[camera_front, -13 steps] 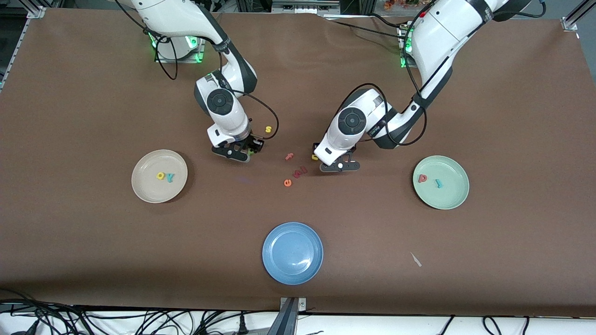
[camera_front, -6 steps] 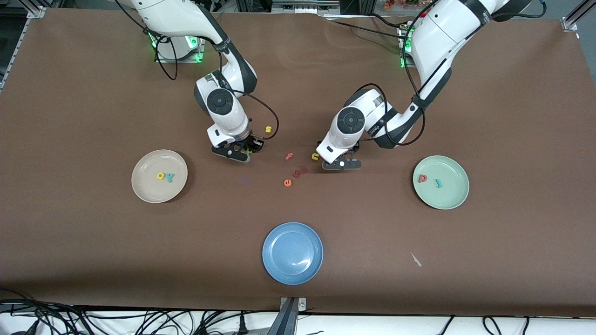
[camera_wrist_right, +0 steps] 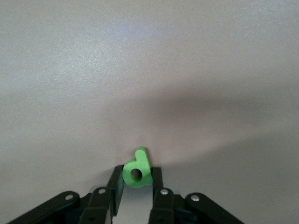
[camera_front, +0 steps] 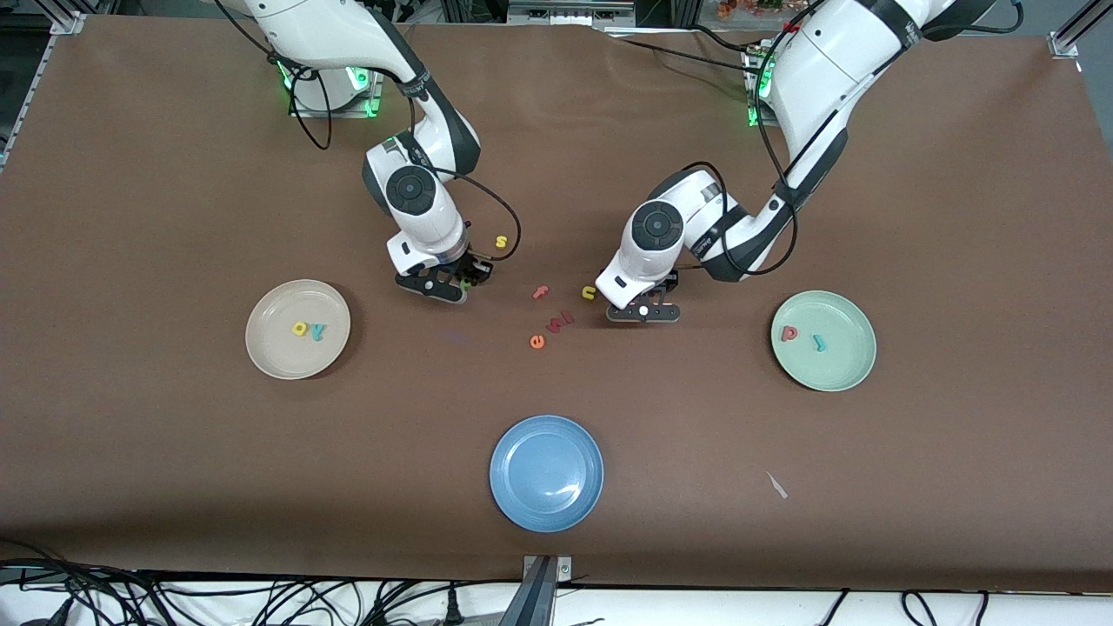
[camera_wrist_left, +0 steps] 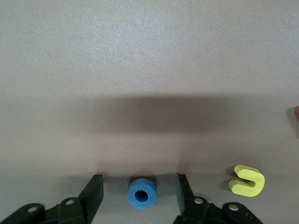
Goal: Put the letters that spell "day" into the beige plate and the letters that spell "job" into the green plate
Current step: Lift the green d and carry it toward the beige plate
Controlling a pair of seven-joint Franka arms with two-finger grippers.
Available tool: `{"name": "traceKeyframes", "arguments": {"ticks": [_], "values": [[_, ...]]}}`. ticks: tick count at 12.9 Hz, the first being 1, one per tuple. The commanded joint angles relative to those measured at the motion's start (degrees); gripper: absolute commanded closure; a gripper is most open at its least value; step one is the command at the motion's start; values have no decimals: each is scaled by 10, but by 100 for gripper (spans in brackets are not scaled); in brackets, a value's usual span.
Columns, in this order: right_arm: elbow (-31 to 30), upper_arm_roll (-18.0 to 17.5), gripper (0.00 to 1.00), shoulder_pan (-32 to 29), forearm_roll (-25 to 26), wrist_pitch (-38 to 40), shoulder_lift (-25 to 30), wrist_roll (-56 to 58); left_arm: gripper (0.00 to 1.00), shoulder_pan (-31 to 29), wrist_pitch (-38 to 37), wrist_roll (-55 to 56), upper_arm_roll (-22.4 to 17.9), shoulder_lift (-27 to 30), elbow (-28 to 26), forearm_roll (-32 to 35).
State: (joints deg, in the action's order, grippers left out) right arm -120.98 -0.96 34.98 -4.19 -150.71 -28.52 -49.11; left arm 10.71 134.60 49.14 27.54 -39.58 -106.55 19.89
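Right gripper low at the table near the middle, toward the right arm's end; fingers clamped on a green letter, which sits pinched between the two pads, one on each side.

Left gripper low over the table near the middle; jaws apart, straddling a blue ring letter with a gap on both sides, not touching it. Ring lies flat on the brown table. A yellow u lies just beside the left gripper, outside the jaws.

Beige plate toward the right arm's end holds a yellow letter and a teal letter, side by side. Green plate toward the left arm's end holds a pinkish-red letter and a teal letter, slightly apart.

Loose on the table between the two grippers: yellow s, pink f, orange e, small dark red letters beside it. Blue plate sits nearest the front camera
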Motion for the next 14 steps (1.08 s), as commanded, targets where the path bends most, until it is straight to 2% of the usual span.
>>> {"name": "traceKeyframes", "arguments": {"ticks": [1, 4, 7, 8, 11, 14], "values": [[24, 4, 80, 3, 1, 18, 0, 8, 35, -1, -3, 11, 1, 6, -4, 17], [64, 29, 82, 1, 5, 113, 13, 69, 35, 1, -12, 25, 1, 7, -5, 16], [61, 84, 83, 1, 5, 177, 44, 211, 36, 6, -48, 46, 7, 14, -7, 16], [61, 99, 83, 1, 5, 196, 55, 246, 42, 6, -57, 48, 11, 16, -5, 16], [51, 149, 83, 1, 5, 224, 69, 378, 74, 7, -57, 48, 11, 15, -2, 16], [33, 195, 83, 1, 5, 218, 78, 459, 71, 7, -51, 48, 11, 12, 2, 17]]}}
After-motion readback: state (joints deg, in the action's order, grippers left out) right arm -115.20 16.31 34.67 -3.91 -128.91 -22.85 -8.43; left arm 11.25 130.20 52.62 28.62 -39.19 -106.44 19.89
